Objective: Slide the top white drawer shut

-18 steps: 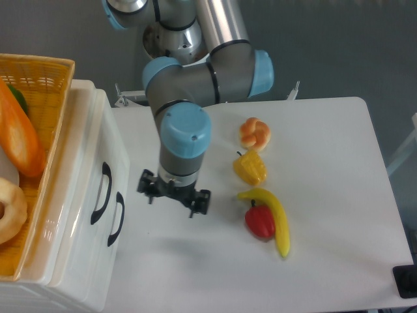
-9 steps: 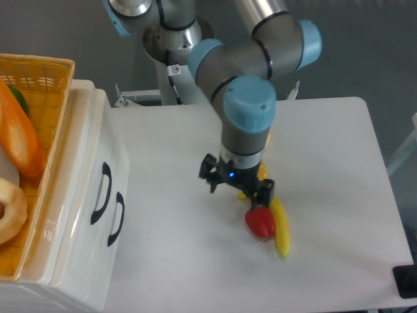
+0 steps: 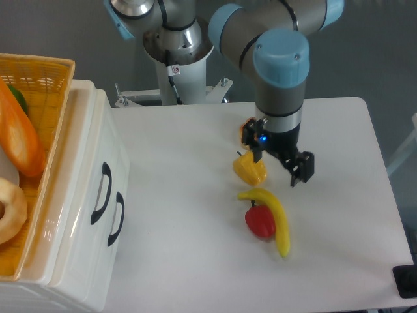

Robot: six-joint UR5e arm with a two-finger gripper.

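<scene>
Camera view from above shows the top white drawer (image 3: pixel 98 189) sitting at the left edge of my table (image 3: pixel 176 261), its front lying flush with the lower drawer front (image 3: pixel 120 225) as far as I can judge; I see no gap and no tub sticking out. Its black curved handle (image 3: pixel 100 193) sits just beside the lower handle (image 3: pixel 116 218), both undisturbed. From that I judge the closing push is done and nothing obvious remains but to park the arm.

My end effector (image 3: pixel 281 160) hangs well apart from the cabinet, over on the right half of the table, just beside the yellow pepper (image 3: pixel 249 169) and above the banana (image 3: pixel 272 215). The two fingers stand spread with nothing between them, so I read it as released and carrying nothing. It touches neither the pepper nor the orange pastry-like piece (image 3: pixel 248 130) partly hidden behind the wrist, though from this angle I cannot be sure of the clearance.

A red pepper (image 3: pixel 260 222) lies against the banana, below the end effector. The yellow woven basket (image 3: pixel 39 72) rests on top of the cabinet with a carrot-like piece (image 3: pixel 19 137) inside.

If I were checking completion, I would want a side look at the drawer seam, since this high angle could hide a slight opening.
</scene>
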